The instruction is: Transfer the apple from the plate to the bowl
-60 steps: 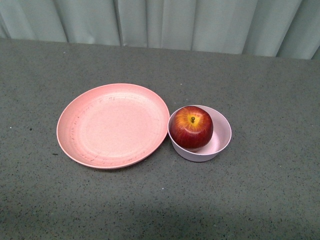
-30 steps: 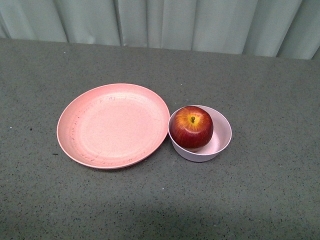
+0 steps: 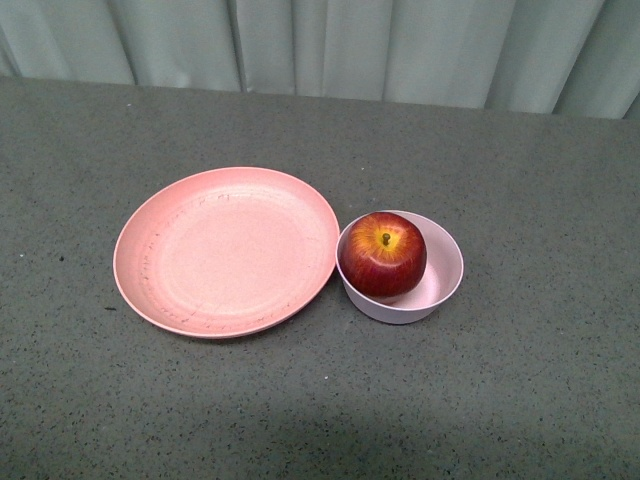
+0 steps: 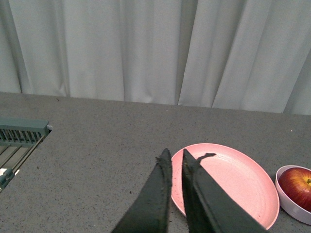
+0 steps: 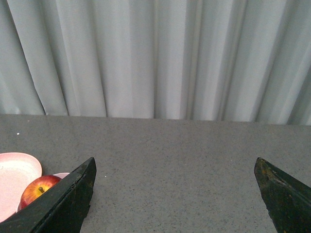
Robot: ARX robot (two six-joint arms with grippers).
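the apple [image 3: 383,254] sat in the bowl [image 3: 443,283], which touched the bare plate [image 3: 226,250]; the front view showed neither arm. only the left wrist view showed the left gripper [image 4: 175,158], jaws nearly together and holding nothing, the plate just beyond them. the right gripper [image 5: 175,167] gaped wide, the apple beside one jaw.

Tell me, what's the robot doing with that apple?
Right now nothing is holding it. The apple sits inside the small bowl, and the big pink plate beside it has nothing on it. Both arms are pulled away from the dishes: the left gripper has its jaws closed on nothing, and the right gripper has its jaws wide open. The job looks done.
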